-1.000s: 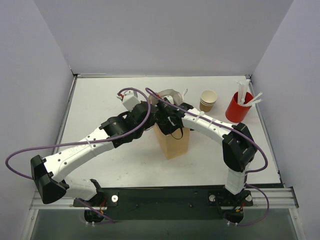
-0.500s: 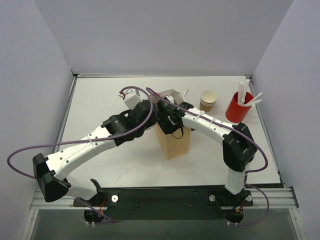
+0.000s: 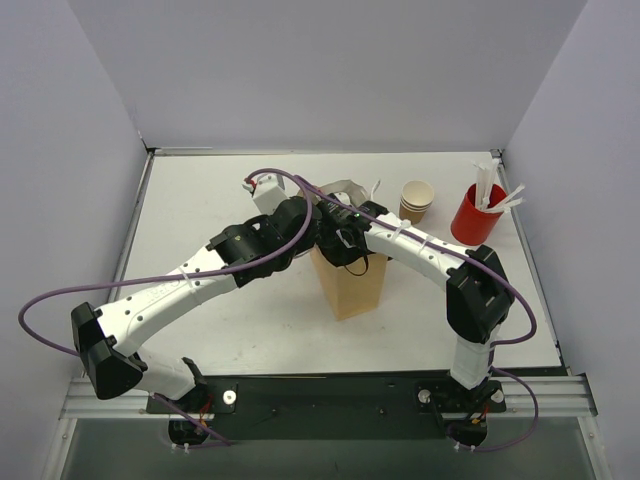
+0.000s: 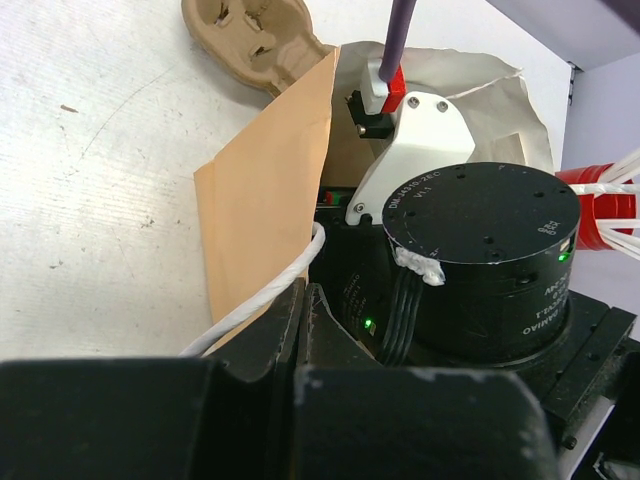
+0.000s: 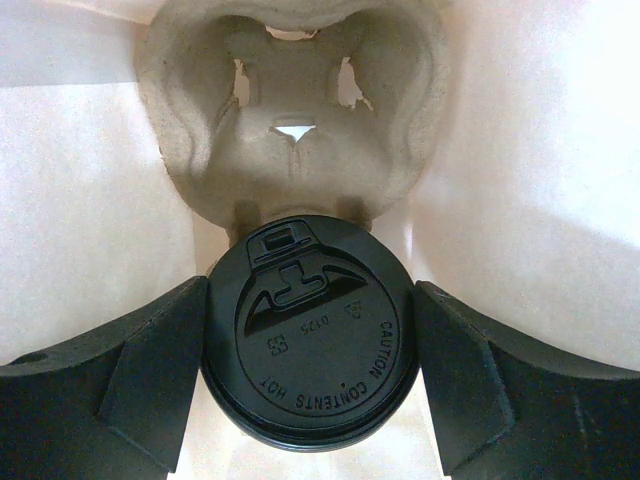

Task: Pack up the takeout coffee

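The brown paper bag (image 3: 352, 288) stands mid-table with both arms meeting over its mouth. My right gripper (image 5: 312, 345) reaches down inside it, shut on the takeout coffee (image 5: 310, 320). Only the coffee's black lid shows, with a finger against each side and the cup body hidden beneath. Beyond the lid a pulp cup carrier (image 5: 290, 120) lies between the bag's pale walls (image 5: 90, 200). My left gripper (image 4: 304, 300) is shut at the bag's upper edge (image 4: 270, 190), beside the white cord handle (image 4: 250, 310), and seems to pinch the paper.
A stack of kraft paper cups (image 3: 417, 200) and a red cup of white sticks (image 3: 478, 212) stand at the back right. A pulp carrier (image 4: 255, 35) shows past the bag's edge in the left wrist view. Grey walls enclose the table on three sides.
My left arm has swung a little to the right and further in over the bag's mouth. The bag has shifted slightly with it. The right arm has barely moved.
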Controlling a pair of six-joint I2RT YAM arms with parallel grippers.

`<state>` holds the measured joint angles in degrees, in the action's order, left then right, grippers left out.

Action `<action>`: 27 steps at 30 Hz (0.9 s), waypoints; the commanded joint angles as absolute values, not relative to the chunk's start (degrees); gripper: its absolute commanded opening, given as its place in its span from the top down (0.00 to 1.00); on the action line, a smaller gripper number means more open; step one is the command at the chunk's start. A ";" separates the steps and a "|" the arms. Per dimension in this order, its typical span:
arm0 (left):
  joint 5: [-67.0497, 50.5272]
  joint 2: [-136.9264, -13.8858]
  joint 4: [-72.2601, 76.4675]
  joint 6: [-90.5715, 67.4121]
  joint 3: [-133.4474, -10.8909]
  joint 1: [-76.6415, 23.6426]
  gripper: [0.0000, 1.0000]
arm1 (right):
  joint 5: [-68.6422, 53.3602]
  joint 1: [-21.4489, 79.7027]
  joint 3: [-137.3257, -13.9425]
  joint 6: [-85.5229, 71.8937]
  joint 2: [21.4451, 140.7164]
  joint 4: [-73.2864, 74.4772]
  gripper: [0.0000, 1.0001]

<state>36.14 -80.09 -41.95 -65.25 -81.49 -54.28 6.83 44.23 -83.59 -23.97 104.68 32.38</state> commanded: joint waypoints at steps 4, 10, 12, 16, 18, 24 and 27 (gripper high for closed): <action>37.53 -80.60 -43.07 -63.90 -83.76 -53.96 1.00 | 7.21 44.03 -83.58 -23.03 106.09 42.89 0.36; 37.53 -80.51 -43.15 -63.90 -83.76 -53.96 1.00 | 6.86 44.12 -84.02 -23.03 106.35 42.98 0.30; 37.62 -80.42 -43.15 -63.90 -83.67 -53.96 1.00 | 6.68 44.03 -84.37 -23.03 106.44 43.07 0.27; 37.62 -80.33 -43.07 -63.90 -83.50 -53.96 1.00 | 6.86 44.03 -84.55 -23.11 106.17 43.16 0.22; 37.53 -80.33 -43.15 -63.90 -83.50 -53.88 1.00 | 6.77 44.12 -84.64 -23.12 106.17 43.16 0.21; 37.53 -80.16 -43.07 -63.81 -83.58 -53.88 1.00 | 6.68 44.03 -84.90 -23.29 106.00 43.33 0.18; 37.62 -80.16 -43.07 -63.90 -83.58 -53.88 1.00 | 6.59 44.03 -85.08 -23.20 105.91 43.50 0.18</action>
